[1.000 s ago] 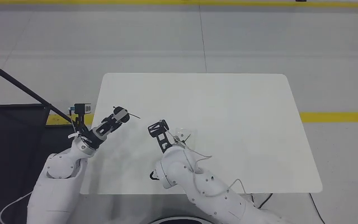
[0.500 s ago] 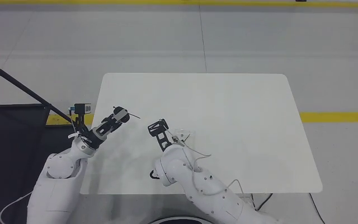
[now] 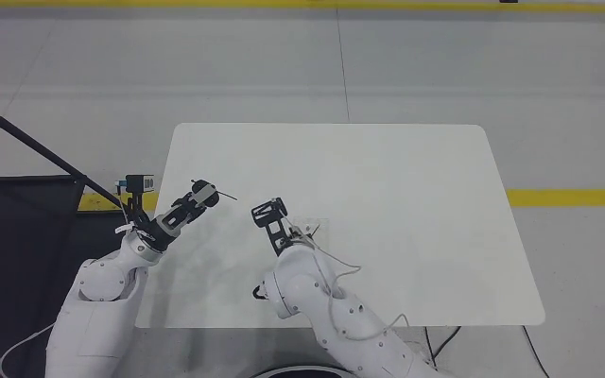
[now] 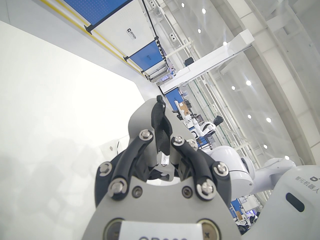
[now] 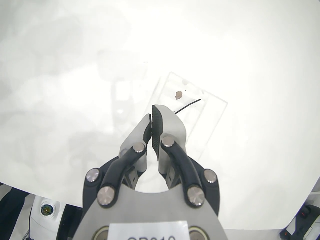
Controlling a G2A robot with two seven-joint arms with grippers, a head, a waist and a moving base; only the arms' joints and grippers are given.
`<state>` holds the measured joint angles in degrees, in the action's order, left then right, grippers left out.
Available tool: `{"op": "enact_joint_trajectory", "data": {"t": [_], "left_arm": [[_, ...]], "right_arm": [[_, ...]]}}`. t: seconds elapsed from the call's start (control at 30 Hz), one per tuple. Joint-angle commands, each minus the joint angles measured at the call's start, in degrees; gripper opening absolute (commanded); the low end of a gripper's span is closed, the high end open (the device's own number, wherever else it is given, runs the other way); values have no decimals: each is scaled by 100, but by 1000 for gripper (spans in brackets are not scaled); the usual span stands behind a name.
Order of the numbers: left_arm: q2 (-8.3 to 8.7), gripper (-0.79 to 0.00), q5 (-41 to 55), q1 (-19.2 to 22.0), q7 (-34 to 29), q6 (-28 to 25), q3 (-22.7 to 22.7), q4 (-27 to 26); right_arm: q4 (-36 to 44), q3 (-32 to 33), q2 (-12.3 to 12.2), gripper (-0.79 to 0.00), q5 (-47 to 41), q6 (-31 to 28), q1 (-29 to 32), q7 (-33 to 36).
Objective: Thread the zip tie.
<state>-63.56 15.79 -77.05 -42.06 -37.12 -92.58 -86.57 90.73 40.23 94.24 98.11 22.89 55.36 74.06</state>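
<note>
My left gripper hovers over the table's left part, shut on a thin black zip tie whose tail juts out toward the table's middle. In the left wrist view its pads are pressed together. To its right, my right gripper is shut, its fingertips touching above a clear plastic plate. A thin black strand sticks out beside one right finger over that plate; I cannot tell whether it is held. The plate lies flat just right of that gripper.
The white table is bare across its middle, far and right parts. The left arm's wrist camera juts out past the table's left edge, next to a dark floor mat.
The right gripper has closed. The left arm and its zip tie have not moved.
</note>
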Motion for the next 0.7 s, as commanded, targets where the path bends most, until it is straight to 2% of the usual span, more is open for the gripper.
{"op": "enact_joint_trajectory", "data": {"t": [0.0,0.17,0.4,0.67], "left_arm": [[0,-785,0,0,0,0,0,0],[-2,-785,-57,-20,60,73,25,-62],[11,-785,-328,108,-173,202,276,-61],[39,-785,-438,434,-906,-46,662,99]], "right_arm": [[204,65,-11,-785,136,1,133,-109],[916,227,-78,-785,603,-26,636,-636],[2185,591,-273,-785,1041,-272,1773,-2077],[3199,1231,-494,-785,346,-1139,2939,-3776]]}}
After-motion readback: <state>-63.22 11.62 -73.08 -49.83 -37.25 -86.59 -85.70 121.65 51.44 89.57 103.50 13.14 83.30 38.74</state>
